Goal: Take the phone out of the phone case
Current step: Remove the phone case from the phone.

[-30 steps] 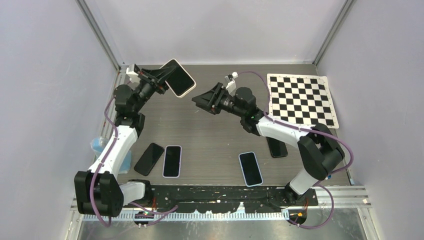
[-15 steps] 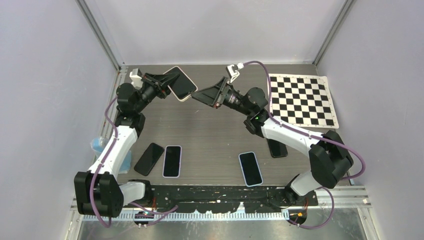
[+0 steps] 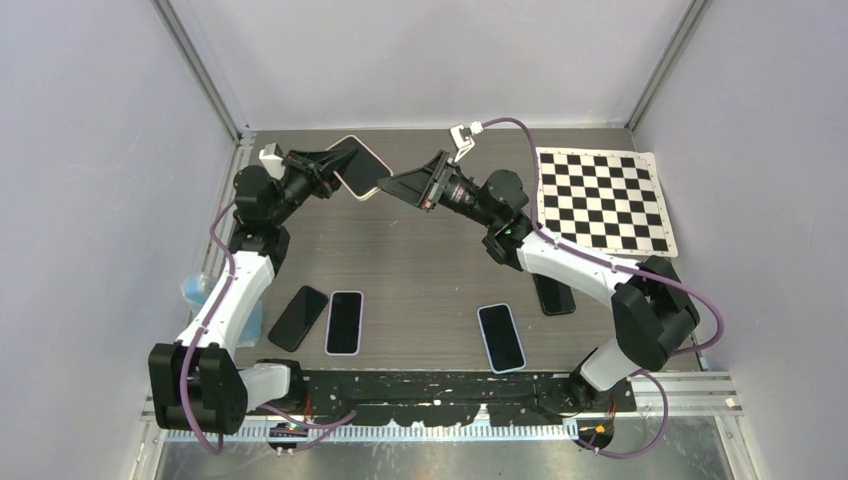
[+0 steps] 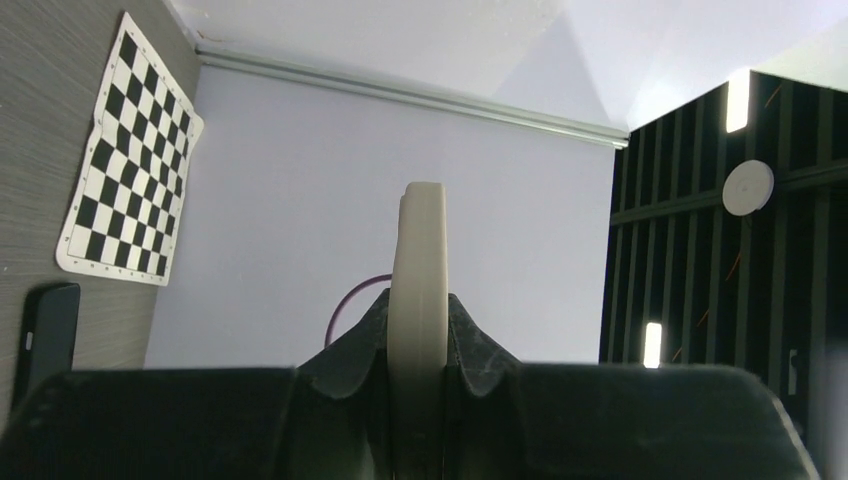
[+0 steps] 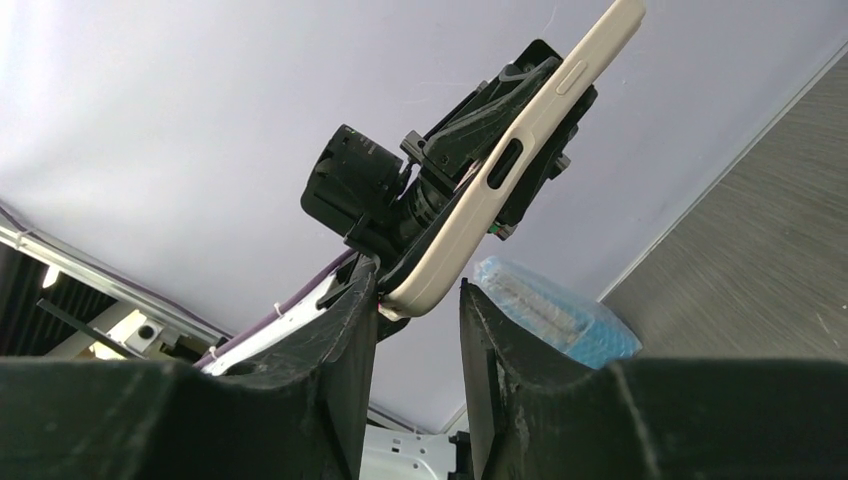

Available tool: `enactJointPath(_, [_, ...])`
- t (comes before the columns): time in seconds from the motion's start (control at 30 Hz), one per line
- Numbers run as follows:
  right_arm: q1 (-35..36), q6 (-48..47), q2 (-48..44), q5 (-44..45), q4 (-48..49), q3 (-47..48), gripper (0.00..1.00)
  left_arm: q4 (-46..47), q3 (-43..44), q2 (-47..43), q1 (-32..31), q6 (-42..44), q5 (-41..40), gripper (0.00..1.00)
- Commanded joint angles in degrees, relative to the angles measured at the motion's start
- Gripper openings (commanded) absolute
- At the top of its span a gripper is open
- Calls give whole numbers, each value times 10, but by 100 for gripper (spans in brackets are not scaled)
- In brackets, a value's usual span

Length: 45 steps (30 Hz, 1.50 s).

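Note:
My left gripper (image 3: 330,170) is shut on a phone in a cream case (image 3: 362,168) and holds it in the air at the back of the table, dark screen up. In the left wrist view the case's edge (image 4: 418,270) stands upright between the two fingers. My right gripper (image 3: 398,186) is open and sits right beside the case's right edge. In the right wrist view the case (image 5: 510,165) slants up to the right and its lower corner sits between the open fingertips (image 5: 415,300), close to the left finger (image 5: 350,330).
Several other phones lie flat: a black one (image 3: 298,317) and a lilac-cased one (image 3: 343,322) at front left, a white-edged one (image 3: 500,337) at front centre, a black one (image 3: 553,295) under the right arm. A checkerboard mat (image 3: 603,199) lies back right. A blue packet (image 3: 192,290) lies left.
My right gripper has moved up and left until its open fingers reach the case's edge. My left gripper has tilted the cased phone down and slightly right toward it.

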Motion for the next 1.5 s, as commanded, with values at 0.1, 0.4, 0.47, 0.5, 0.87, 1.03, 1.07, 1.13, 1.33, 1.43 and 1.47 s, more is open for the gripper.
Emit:
enactJointPath(0.1, [5, -74, 22, 53, -42, -1, 40, 41, 25, -27, -9, -72, -5, 0])
enactJointPath(0.4, [4, -211, 39, 92, -78, -32, 47, 43, 26, -29, -16, -90, -4, 0])
enactJointPath(0.47, [4, -231, 45, 97, -83, -35, 48, 48, 27, -27, -16, -94, -5, 0])
enactJointPath(0.5, [4, -235, 47, 103, -85, -37, 49, 51, 28, -26, -16, -97, -5, 0])
enactJointPath(0.87, [4, -293, 67, 148, -102, -46, 52, 97, 27, -7, -21, -134, -1, 0])
enactJointPath(1.03, [4, -276, 75, 144, -112, -34, 51, 106, 32, -1, -22, -136, 4, 0])
enactJointPath(1.07, [4, -272, 81, 144, -114, -31, 49, 109, 33, -1, -22, -136, 4, 0])
enactJointPath(1.13, [4, -252, 94, 143, -113, -30, 46, 121, 36, 1, -22, -135, 2, 0])
enactJointPath(1.33, [3, -178, 126, 144, -87, -32, 33, 149, 42, 7, -23, -127, 7, 0])
enactJointPath(1.43, [3, -145, 133, 137, -86, -23, 24, 163, 42, 9, -23, -120, 4, 0])
enactJointPath(1.47, [3, -127, 135, 134, -81, -21, 19, 167, 43, 8, -23, -117, 1, 0])
